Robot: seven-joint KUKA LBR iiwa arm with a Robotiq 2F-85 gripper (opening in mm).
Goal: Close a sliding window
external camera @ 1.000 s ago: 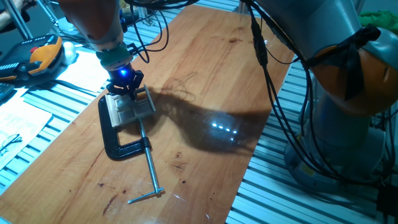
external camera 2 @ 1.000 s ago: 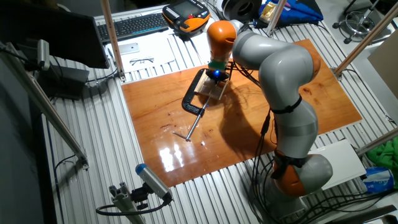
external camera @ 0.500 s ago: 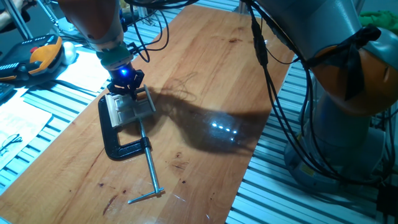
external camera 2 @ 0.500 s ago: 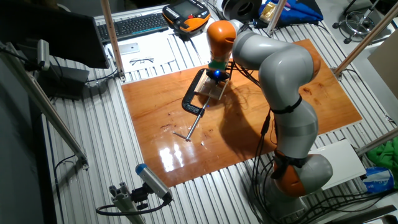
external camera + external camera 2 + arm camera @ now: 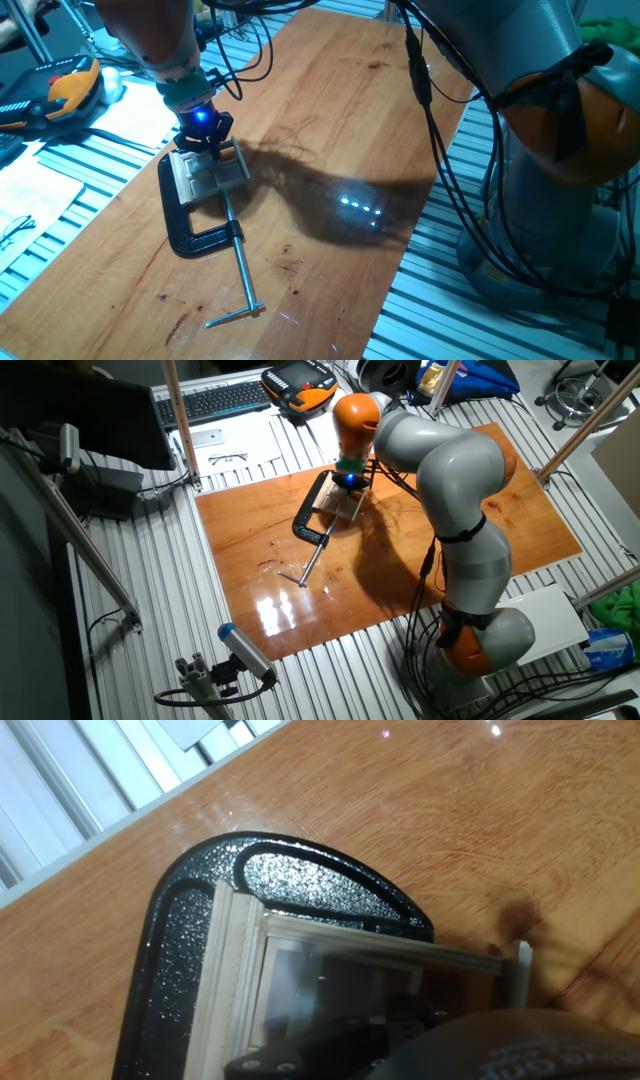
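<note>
While the arm bends down over the far left part of the wooden worktop (image 5: pixel 330 120), its end effector (image 5: pixel 203 140) sits directly on top of the sliding window (image 5: pixel 207 172), with a blue light glowing just above the fingers. From one fixed view the window lies flat on the worktop, inside the mouth of a black clamp (image 5: pixel 185 225) whose long metal screw (image 5: pixel 240 270) points toward the near edge and ends in a crossbar. From the other fixed view the same group shows near the back edge of the worktop (image 5: pixel 400 590), the end effector (image 5: pixel 346 483) over the window (image 5: pixel 347 505) and the clamp (image 5: pixel 310 520) curving around its left side, the screw (image 5: pixel 312 563) running out toward the middle of the board. The hand view looks straight down: the pale wooden frame of the window (image 5: pixel 300 970) rests against the curved speckled black body of the clamp (image 5: pixel 300 880), a grooved rail runs along its left side, and a glassy pane reflects dark parts of the hand. The end effector's fingers are fully closed together, with nothing between them, and are not clamped on any part of the window. Beyond the worktop lie a slatted metal bench (image 5: pixel 60 170), some papers and an orange-and-black handset (image 5: pixel 70 85).
</note>
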